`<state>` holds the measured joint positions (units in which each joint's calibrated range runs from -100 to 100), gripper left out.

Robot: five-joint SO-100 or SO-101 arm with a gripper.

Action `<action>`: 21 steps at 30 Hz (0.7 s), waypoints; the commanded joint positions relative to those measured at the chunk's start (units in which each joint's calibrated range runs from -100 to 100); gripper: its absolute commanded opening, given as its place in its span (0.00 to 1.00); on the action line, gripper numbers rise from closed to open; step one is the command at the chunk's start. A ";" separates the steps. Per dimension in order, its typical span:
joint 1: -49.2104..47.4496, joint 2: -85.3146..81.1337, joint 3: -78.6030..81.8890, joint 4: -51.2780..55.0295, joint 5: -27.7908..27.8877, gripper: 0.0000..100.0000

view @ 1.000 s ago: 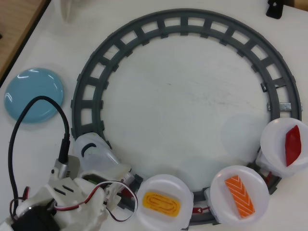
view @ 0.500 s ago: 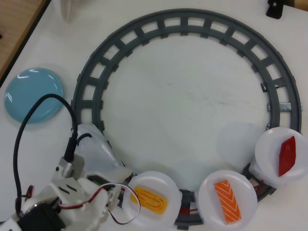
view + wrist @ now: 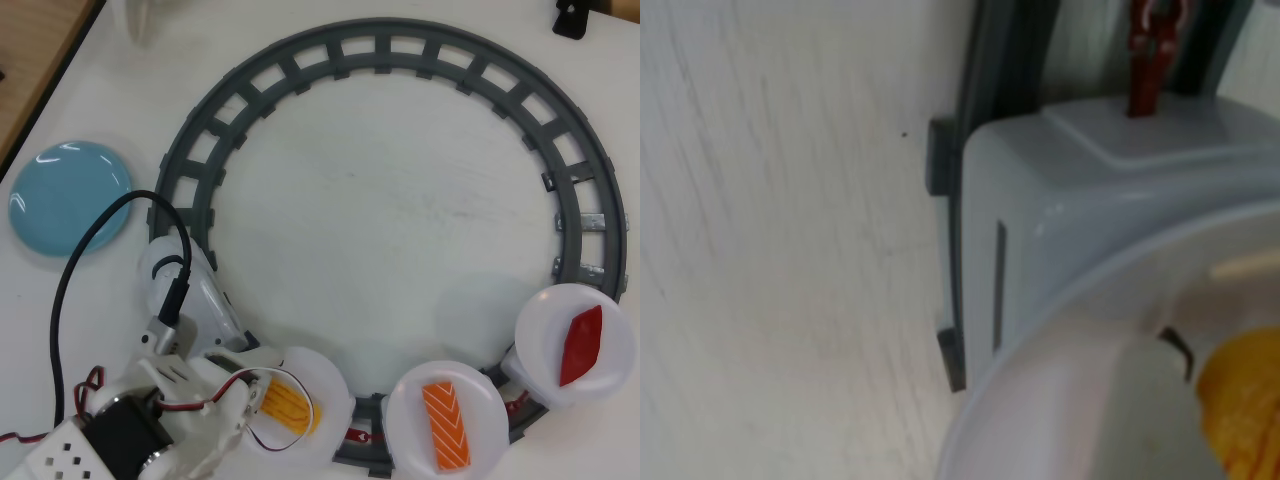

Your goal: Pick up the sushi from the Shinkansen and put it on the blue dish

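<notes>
In the overhead view your white two-finger gripper (image 3: 262, 402) hangs over the round white plate (image 3: 322, 395) at the lower left of the grey plastic ring track (image 3: 400, 55); the small yellow-orange oblong sushi piece (image 3: 287, 404) lies on that plate, partly under the gripper and its red and white wires; you cannot tell from either view whether the fingers are parted or closed on it. The white bullet-train engine (image 3: 205, 295) sits on the track just above the arm, a black cable (image 3: 75, 260) looping over it. The glossy light-blue round dish (image 3: 68, 195) rests on the white table (image 3: 380, 240), well apart at upper left. In the wrist view the sushi (image 3: 1245, 400) shows at lower right inside the plate's rim (image 3: 1080, 310).
</notes>
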<state>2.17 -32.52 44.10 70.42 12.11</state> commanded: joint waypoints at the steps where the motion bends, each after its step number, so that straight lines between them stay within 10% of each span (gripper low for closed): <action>1: 0.47 0.12 -3.70 -0.48 -0.34 0.23; 21: -3.31 0.21 -2.17 -0.57 1.70 0.07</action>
<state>-0.53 -32.60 41.99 70.34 13.45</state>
